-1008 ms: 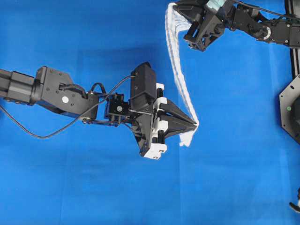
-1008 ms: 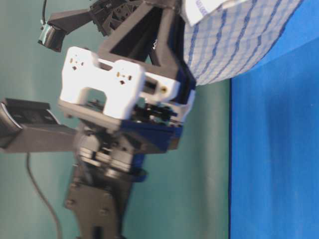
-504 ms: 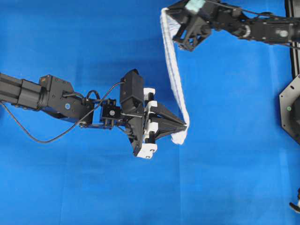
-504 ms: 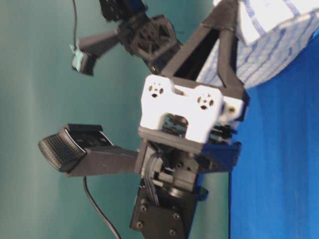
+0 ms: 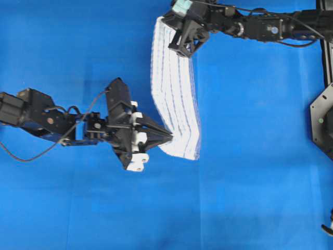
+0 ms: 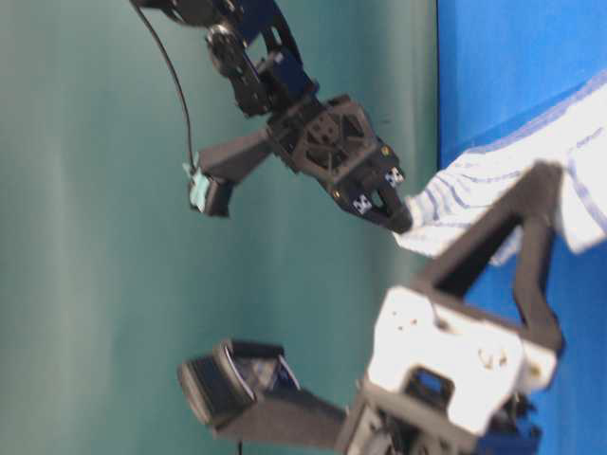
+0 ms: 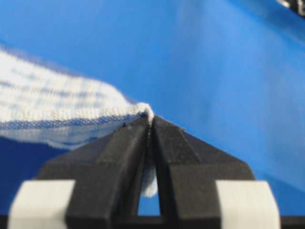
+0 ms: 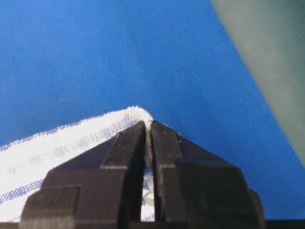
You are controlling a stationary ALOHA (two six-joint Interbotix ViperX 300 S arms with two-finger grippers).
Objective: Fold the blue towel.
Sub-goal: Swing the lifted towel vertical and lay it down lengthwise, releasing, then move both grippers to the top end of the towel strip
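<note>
above the blue table cover (image 5: pixel 250 198), the blue towel (image 5: pixel 174 94) hangs stretched between two grippers. it is white with thin blue stripes. the left gripper (image 5: pixel 167 137) pinches one corner near the middle of the top view. its black fingers (image 7: pixel 126 143) are squeezed tight on the cloth, and a bit of hem pokes out at the tips. the right gripper (image 5: pixel 179 48) pinches another corner near the top edge of that view. its fingers (image 8: pixel 125 148) are squeezed on the cloth too. between them the towel sags in a wide band. from table level, the towel (image 6: pixel 493 180) runs off to the right.
</note>
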